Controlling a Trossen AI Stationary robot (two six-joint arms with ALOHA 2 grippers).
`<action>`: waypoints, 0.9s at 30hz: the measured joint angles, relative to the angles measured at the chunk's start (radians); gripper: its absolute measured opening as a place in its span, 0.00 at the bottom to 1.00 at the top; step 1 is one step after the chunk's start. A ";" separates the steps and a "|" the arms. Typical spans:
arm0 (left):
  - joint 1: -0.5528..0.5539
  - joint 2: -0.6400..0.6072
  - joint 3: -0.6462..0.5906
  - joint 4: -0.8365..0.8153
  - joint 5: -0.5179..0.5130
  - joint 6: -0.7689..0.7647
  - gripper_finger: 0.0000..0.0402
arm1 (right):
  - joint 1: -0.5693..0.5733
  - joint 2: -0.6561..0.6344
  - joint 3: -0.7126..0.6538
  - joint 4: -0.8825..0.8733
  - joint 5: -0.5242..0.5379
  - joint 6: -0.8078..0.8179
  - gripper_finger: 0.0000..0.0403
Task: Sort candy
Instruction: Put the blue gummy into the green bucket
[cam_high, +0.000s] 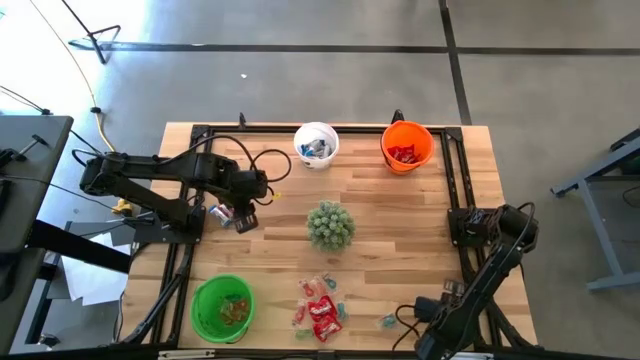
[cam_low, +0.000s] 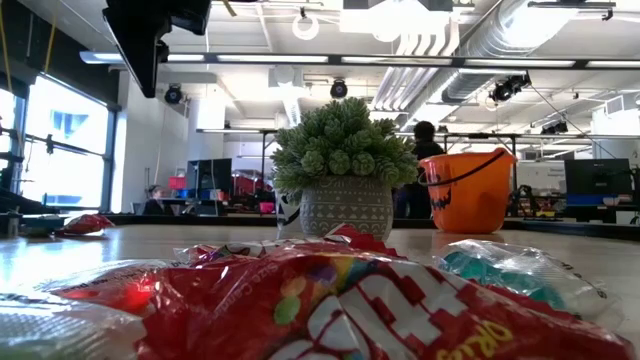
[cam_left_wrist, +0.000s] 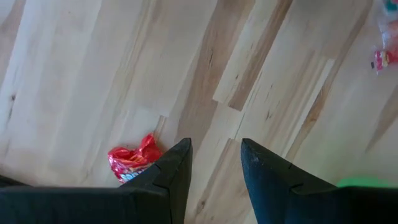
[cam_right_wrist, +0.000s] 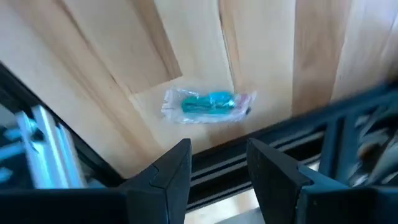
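Observation:
Candy (cam_high: 320, 305) lies in a loose heap of red packets and blue-and-white wrappers on the table near its front edge. One blue-wrapped candy (cam_right_wrist: 208, 104) lies apart to the right of the heap, just ahead of my right gripper (cam_right_wrist: 217, 168). That gripper is open and hangs low over the table's right front (cam_high: 428, 308). My left gripper (cam_left_wrist: 214, 168) is open above bare wood at the table's left (cam_high: 243, 218), pointing steeply down. A red packet (cam_left_wrist: 132, 159) lies on the wood beside one of its fingers, apart from it.
A white bucket (cam_high: 316, 143) and an orange bucket (cam_high: 406, 145) stand at the far edge, and a green bucket (cam_high: 222, 305) at the front left. A potted spiky plant (cam_high: 330, 225) stands mid-table. A black metal frame rail (cam_right_wrist: 292, 134) runs close under my right gripper.

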 joint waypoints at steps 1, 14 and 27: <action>0.000 0.000 0.000 0.000 0.000 -0.013 0.31 | 0.003 0.000 0.000 -0.005 0.011 -0.050 0.37; -0.004 0.000 0.000 0.000 0.000 -0.146 0.31 | 0.099 0.000 0.000 0.005 0.092 -0.521 0.37; -0.078 0.000 0.000 0.002 -0.009 -0.254 0.31 | 0.156 0.043 0.000 0.063 0.155 -0.664 0.37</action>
